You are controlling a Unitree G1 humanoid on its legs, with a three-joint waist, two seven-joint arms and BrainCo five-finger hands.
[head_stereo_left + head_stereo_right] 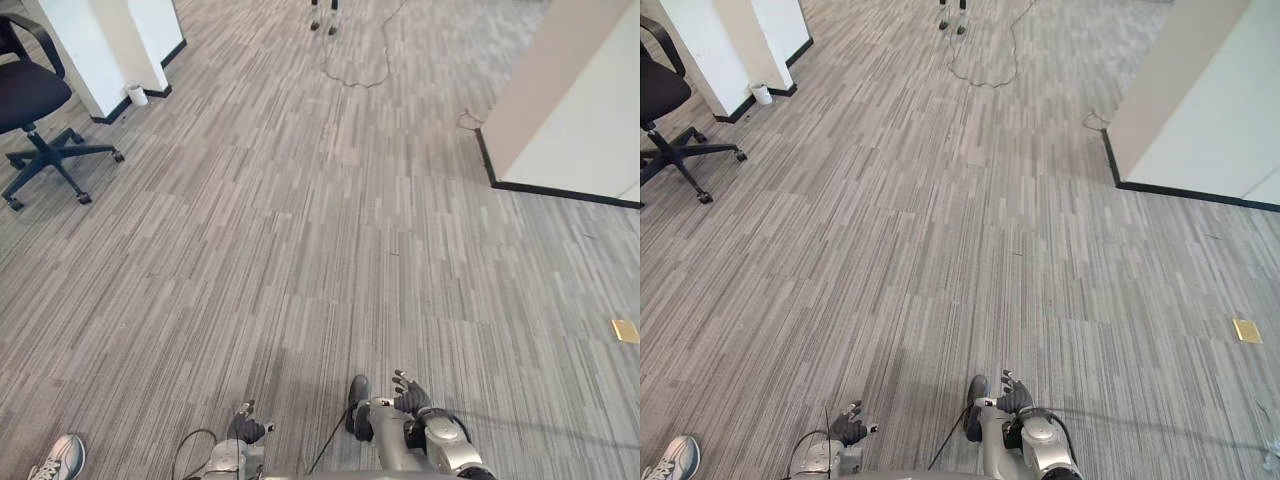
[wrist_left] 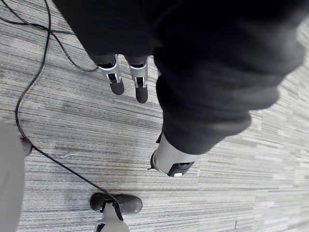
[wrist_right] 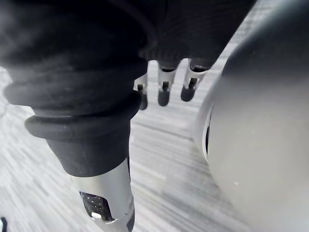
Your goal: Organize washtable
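Nearest, the left hand point(image 1: 248, 430) and the right hand point(image 1: 408, 398) are seen hanging at the near edge, over the grey striped carpet floor point(image 1: 300, 250). In the left wrist view the left hand's fingers point(image 2: 140, 87) are held straight and loose, with nothing gripped. In the right wrist view the right hand's fingers point(image 3: 163, 94) are likewise relaxed and empty. A person's shoe point(image 1: 60, 458) is seen at the near left. A small yellow square point(image 1: 625, 330) is seen flat on the floor at the right. A black office chair point(image 1: 30, 100) is placed far left, near a white column point(image 1: 100, 50) with a white cup point(image 1: 137, 95) at its base. A thin cable point(image 1: 360, 70) is laid across the far floor. A white wall point(image 1: 580, 110) is seen far right.
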